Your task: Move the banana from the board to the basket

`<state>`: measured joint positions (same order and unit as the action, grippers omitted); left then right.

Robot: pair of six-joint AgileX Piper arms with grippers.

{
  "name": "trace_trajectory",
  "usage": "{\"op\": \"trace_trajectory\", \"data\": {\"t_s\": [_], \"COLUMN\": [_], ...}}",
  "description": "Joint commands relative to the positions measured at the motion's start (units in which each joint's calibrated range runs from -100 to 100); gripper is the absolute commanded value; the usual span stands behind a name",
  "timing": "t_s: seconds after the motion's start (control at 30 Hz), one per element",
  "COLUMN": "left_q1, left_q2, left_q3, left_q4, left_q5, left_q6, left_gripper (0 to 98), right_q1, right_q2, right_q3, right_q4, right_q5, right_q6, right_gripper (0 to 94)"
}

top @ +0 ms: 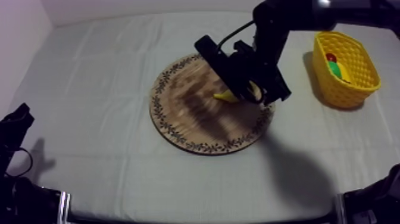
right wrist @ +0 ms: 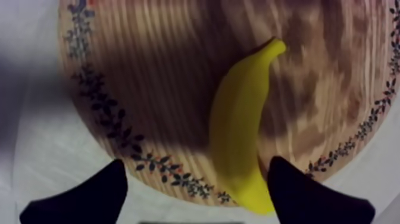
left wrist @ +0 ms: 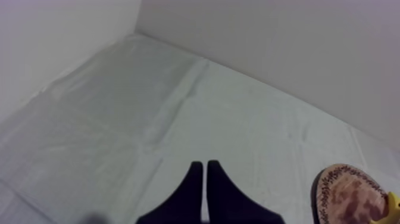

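At the left of the cloth-covered tabletop (top: 89, 71), our left gripper (left wrist: 204, 164) sits low at its own side. Its two black fingers lie together as a narrow wedge with nothing between them. We judge it is parked there to leave the middle free for the other arm.

Toward the centre lies the round wooden board with the patterned rim (top: 178, 140). The yellow toy banana (top: 227, 95) rests on the board's right part, close to the rim on the side nearest the basket. It has not been lifted.

Our right arm comes in from the upper right, and our right gripper (top: 250, 90) hangs directly over the fruit. From the right wrist camera, the banana (right wrist: 238, 137) lies lengthwise on the board (right wrist: 149, 71), with one end reaching over the patterned rim. The right gripper (right wrist: 197, 164) is spread wide, one finger at each side of that end, and the banana lies nearer one finger than the other. Nothing is clamped. We judge this wide stance is meant to straddle the narrow width of the fruit, so the step in hand is the descent before the close.

At the far right stands the yellow basket (top: 351, 89), well apart from the board. It holds a small red fruit (top: 331, 58) and a green piece (top: 337, 71) whose kind we cannot tell. The space beside them looks enough for the banana.
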<state>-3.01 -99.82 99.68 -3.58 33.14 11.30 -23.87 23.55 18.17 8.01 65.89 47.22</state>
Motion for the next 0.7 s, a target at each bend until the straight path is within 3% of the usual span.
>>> {"op": "trace_trajectory", "data": {"t_s": [0.0,0.4,0.67], "left_q1": [0.0,0.0,0.0], "left_q2": [0.0,0.0,0.0], "left_q3": [0.0,0.0,0.0], "left_q4": [-0.01,-0.01,-0.01], "left_q5": [0.0,0.0,0.0], "left_q6": [0.0,0.0,0.0], "left_gripper": [0.1,0.1,0.1], "right_q1": [-0.1,0.8,0.4], "right_q2": [2.0,10.1,11.2], "right_q3": [-1.3,-6.3,-5.8], "right_q4": [0.1,2.4,3.4], "right_q5": [-0.6,-5.8,-7.0], "right_q6": [-0.7,-2.8,-3.4], "right_gripper": [77.0,68.1,38.4]}}
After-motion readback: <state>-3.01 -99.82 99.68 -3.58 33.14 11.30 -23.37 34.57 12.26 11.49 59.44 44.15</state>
